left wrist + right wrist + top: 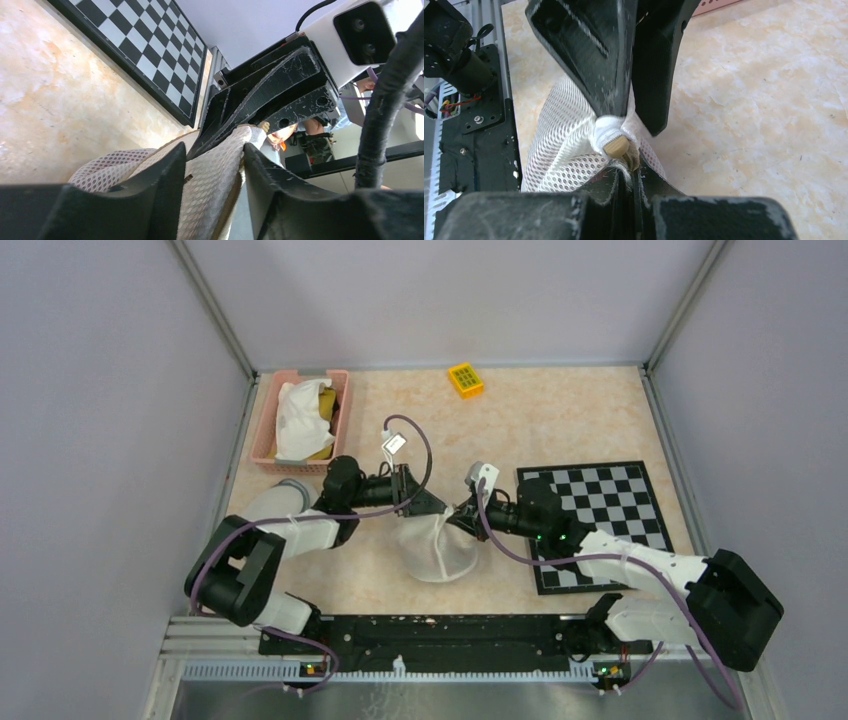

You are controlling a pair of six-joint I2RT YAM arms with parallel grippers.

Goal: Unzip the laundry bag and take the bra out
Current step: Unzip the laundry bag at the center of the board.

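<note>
The laundry bag (440, 552) lies at the middle of the marbled worktop (560, 410), just beyond the arm bases. It is white open mesh, rounded at its near end and drawn up to a point at its far end, where both arms meet. The left tool (432, 506) comes in from the left and is opening around that bunched top. The right tool (462, 520) comes in from the right and is clenched on the same bunch.

Only the right wrist view shows the detail. A tan zip end (616, 146) pokes out of a tight white wad of mesh. The right tool's fingers (651, 192) are pressed together just below it, and the left tool's fingers are open above it.

The left wrist view shows the fabric from the other side: honeycomb mesh edged with beige tape (231, 200), filling the space between the two black fingers. No view lets the bra be made out through the mesh.

To the right is a chessboard (600, 495), with the right arm lying across it. A grey cylinder (283, 495) sits by the left arm. Farther back is a pink basket (262, 430) holding a white cloth (298, 415). Farthest away is a yellow block (465, 379), its dark grid of marks too small to read.
</note>
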